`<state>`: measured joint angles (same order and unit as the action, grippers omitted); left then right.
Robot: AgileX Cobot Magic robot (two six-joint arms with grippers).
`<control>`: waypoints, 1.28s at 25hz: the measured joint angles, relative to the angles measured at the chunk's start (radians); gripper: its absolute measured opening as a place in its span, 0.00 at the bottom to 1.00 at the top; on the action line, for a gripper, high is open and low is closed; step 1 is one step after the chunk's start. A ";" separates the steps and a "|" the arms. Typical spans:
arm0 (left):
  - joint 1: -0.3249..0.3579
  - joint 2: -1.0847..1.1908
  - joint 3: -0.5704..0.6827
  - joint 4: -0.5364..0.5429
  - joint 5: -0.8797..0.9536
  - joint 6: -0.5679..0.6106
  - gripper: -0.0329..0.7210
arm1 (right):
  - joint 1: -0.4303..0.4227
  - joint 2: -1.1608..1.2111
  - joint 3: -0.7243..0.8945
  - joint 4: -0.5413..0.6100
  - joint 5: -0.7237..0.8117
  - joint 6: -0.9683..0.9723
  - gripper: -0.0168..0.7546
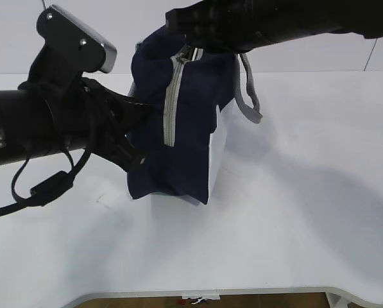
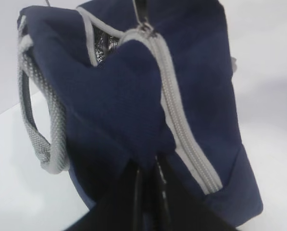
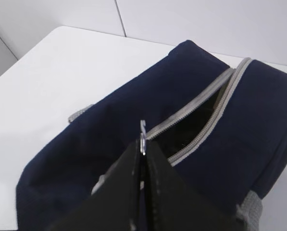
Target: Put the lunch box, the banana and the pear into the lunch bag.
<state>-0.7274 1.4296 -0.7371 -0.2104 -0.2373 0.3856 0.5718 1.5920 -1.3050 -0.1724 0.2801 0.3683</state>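
The navy lunch bag [image 1: 191, 135] stands on the white table, its grey zipper [image 1: 170, 109] closed down the near end and partly open on top [image 3: 201, 125]. My left gripper [image 2: 150, 166] is shut on a fold of the bag's fabric at the near end, beside the zipper [image 2: 181, 130]. My right gripper [image 3: 143, 149] is shut on the metal zipper pull [image 3: 143, 139] at the bag's top, also seen in the exterior view [image 1: 192, 52]. The lunch box, the banana and the pear are out of view.
A grey webbing handle [image 1: 247, 96] hangs on the bag's right side, another [image 2: 40, 125] shows in the left wrist view. The white table [image 1: 294, 212] spreads to the right and front. The left arm's cable [image 1: 43, 186] loops low at the left.
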 joint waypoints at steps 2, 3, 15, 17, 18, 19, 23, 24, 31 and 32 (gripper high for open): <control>0.000 -0.002 0.000 0.022 0.013 0.000 0.04 | -0.006 0.006 0.000 0.002 -0.005 0.002 0.04; 0.000 -0.002 0.000 0.036 0.017 0.000 0.04 | -0.011 0.007 0.000 0.004 -0.007 0.002 0.04; 0.000 -0.006 0.017 0.075 0.098 -0.001 0.04 | -0.085 0.014 -0.033 -0.007 -0.055 0.003 0.04; 0.000 -0.008 0.017 0.075 0.103 -0.001 0.04 | -0.094 0.028 -0.057 -0.014 -0.055 0.003 0.04; 0.000 -0.008 0.017 0.075 0.103 -0.001 0.04 | -0.097 0.041 -0.068 -0.016 -0.055 0.003 0.04; 0.000 -0.008 0.017 0.075 0.105 -0.001 0.04 | -0.101 0.054 -0.083 -0.019 -0.053 0.003 0.04; 0.000 -0.012 0.017 0.075 0.120 -0.001 0.04 | -0.108 0.123 -0.157 -0.046 -0.043 0.003 0.04; 0.000 -0.013 0.017 0.075 0.127 -0.001 0.04 | -0.108 0.139 -0.181 -0.055 -0.033 0.003 0.04; 0.000 -0.026 0.017 0.070 0.156 -0.001 0.04 | -0.127 0.290 -0.337 -0.068 0.006 0.003 0.04; 0.000 -0.026 0.017 0.069 0.158 -0.001 0.04 | -0.130 0.312 -0.359 -0.068 0.014 0.003 0.04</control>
<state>-0.7274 1.4033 -0.7202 -0.1415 -0.0789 0.3849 0.4419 1.9036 -1.6644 -0.2407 0.2939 0.3714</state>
